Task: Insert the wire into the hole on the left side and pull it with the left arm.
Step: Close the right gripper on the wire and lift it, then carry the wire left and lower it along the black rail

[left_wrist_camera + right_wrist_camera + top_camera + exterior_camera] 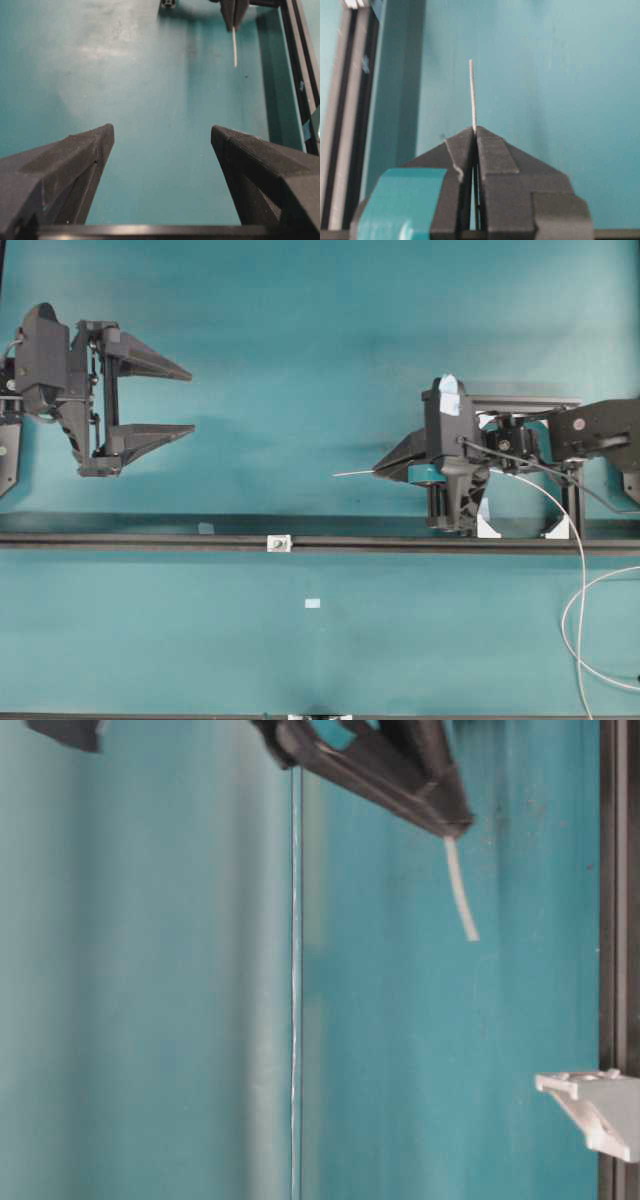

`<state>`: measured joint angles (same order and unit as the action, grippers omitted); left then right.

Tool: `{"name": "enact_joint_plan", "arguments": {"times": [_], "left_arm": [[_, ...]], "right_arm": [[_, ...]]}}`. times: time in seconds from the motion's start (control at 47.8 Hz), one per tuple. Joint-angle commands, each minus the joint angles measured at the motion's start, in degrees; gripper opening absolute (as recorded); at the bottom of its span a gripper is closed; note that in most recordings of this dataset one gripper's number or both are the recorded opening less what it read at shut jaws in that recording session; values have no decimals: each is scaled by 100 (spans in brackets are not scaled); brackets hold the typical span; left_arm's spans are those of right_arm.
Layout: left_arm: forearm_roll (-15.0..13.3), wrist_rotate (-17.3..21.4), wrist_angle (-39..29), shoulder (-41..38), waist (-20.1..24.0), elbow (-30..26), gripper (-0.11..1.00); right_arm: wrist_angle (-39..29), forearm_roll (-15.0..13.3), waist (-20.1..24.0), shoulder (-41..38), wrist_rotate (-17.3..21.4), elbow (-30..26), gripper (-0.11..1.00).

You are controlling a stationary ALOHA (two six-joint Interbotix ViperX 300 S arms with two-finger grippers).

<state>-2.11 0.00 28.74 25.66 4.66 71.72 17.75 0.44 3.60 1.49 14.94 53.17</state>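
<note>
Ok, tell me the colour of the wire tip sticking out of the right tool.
Pale grey-white wire tip, clearest in the right wrist view.

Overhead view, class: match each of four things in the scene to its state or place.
Things:
1. left tool
2. right tool
3. wire
4. hole

States or places:
A. on the dark rail, with nothing through it
B. shut
C. open, holding nothing
D. its short end sticks out past closed fingertips

Pairs: 1-C, 2-B, 3-D, 4-A
</note>
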Motion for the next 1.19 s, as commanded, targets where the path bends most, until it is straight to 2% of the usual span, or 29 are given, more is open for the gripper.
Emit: {"name": "enact_joint_plan", "arguments": {"times": [0.0, 0.418, 0.857, 1.171], "left_arm": [[0, -9, 26, 18, 26, -44, 61], [-9, -18, 26, 18, 26, -97, 61], [-35, -149, 88, 18, 18, -105, 61], [-44, -149, 229, 18, -352, -70, 61]], "right_arm": [[-97, 0, -9, 299, 9, -79, 5], [-817, -9, -9, 1063, 9, -35, 5], [-800, 18, -9, 1213, 35, 88, 5], [-738, 220, 185, 1336, 44, 141, 5]]}}
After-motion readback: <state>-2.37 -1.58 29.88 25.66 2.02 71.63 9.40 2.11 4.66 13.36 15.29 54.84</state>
